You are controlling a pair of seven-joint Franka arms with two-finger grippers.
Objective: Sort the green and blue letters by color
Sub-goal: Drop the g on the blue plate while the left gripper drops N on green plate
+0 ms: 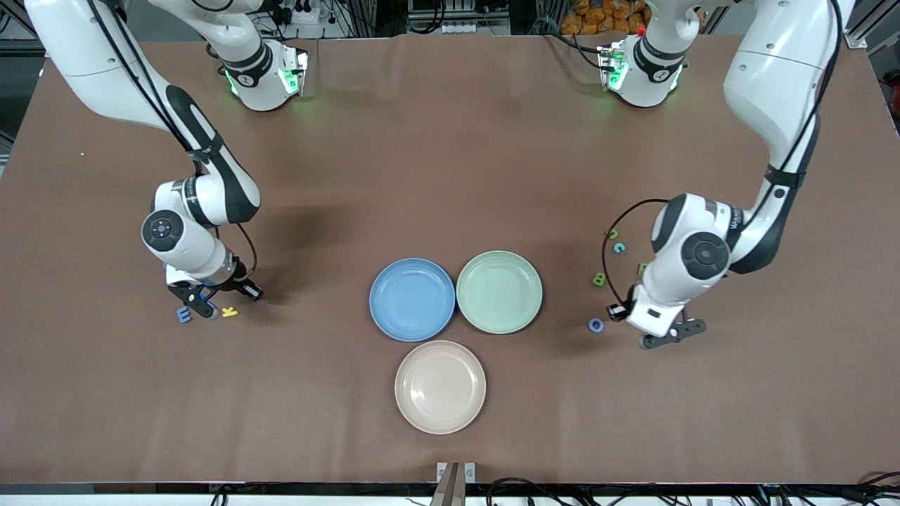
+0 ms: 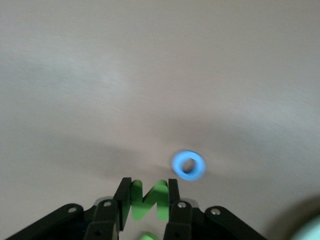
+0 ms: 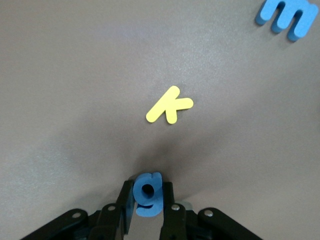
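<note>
Between the left gripper's (image 2: 149,200) fingers sits a green letter (image 2: 149,201), zigzag like an N or W, pinched flat-on with the jaws closed narrow on it; the right gripper (image 3: 148,201) is likewise clamped on a blue letter g (image 3: 148,196), low over the table. Landmark is the blue plate (image 1: 412,299): the left gripper works well off toward the left arm's end from it, past the green plate (image 1: 499,292) that touches the blue one; the right gripper (image 1: 204,301) is well off toward the right arm's end. A blue ring letter (image 2: 188,165) lies just beside the left gripper on the table, and a few more green letters (image 1: 599,279) lie near that arm. By the right gripper lie a yellow K (image 3: 169,105) and a blue m (image 3: 290,18); the K is not for sorting. A beige plate (image 1: 440,386) sits nearer the front camera than the blue plate, touching neither. Both grasps look seated, so the job now is probably lift and carry: raise straight up first so neighbouring letters are not dragged, keep the pinch firm since the foam pieces are thin and could twist, take green to the green plate, blue to the blue, and release low over the centre so nothing bounces off the rim. The plates touch, so stagger the arms.
</note>
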